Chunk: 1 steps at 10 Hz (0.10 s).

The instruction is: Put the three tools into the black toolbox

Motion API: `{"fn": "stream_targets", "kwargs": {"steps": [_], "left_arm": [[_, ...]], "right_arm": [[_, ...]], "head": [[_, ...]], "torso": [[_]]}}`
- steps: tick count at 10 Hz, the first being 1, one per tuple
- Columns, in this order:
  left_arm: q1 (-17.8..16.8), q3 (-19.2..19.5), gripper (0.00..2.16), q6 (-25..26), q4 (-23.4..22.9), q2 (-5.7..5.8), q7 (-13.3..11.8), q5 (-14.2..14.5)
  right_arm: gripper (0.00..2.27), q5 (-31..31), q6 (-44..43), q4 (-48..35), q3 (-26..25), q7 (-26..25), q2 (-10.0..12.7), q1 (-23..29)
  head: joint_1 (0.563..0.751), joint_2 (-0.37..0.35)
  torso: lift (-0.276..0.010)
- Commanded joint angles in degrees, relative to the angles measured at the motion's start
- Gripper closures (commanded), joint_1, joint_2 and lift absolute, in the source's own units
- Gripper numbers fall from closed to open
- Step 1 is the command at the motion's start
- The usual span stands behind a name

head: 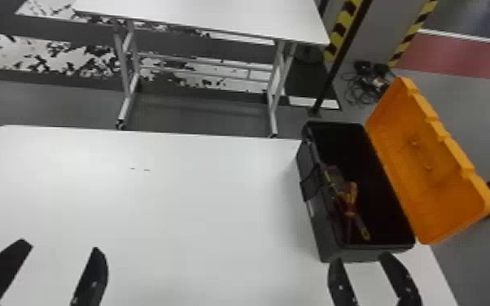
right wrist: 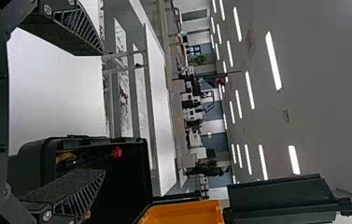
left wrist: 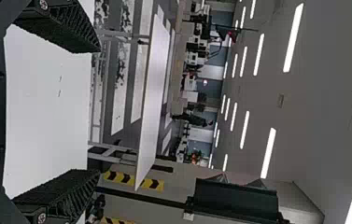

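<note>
From where I'm standing, the tools (head: 350, 205) are already lying inside the black toolbox (head: 366, 253), bunched along its left wall and overlapping so much that I'm not managing to count three for certain. Their long axis is running roughly with the toolbox's own length, far end to near end, the lower tips pointing back toward the robot.

The right gripper (head: 362, 258) is the nearer one by a good deal: it's resting by the toolbox's near end, so the tools are lying beyond its fingertips, straight ahead and a touch left. Its fingers are standing apart, gripping nothing. The left gripper (head: 61, 245) is waiting well off to the toolbox's left, its two fingers spread wide and gripping nothing either.

The orange lid (head: 427, 171) is leaning back on the toolbox's right side, leaving the top uncovered. To me the job is looking finished, or as good as. If a tool is needing a nudge, I'm betting on the right arm, reaching over the toolbox's near wall and lining its fingers up across those handles.
</note>
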Motion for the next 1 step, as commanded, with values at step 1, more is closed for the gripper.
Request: {"fn": "stream_targets", "kwargs": {"steps": [1], "left_arm": [[0.00,0.40,0.08,-0.53,0.25,0.00,-0.01,0.69]], "right_arm": [[0.11,0.03,0.00,0.01,0.21,0.00,0.00,0.00]], "head": [[0.695,-0.172]], "torso": [[-0.051]]}}
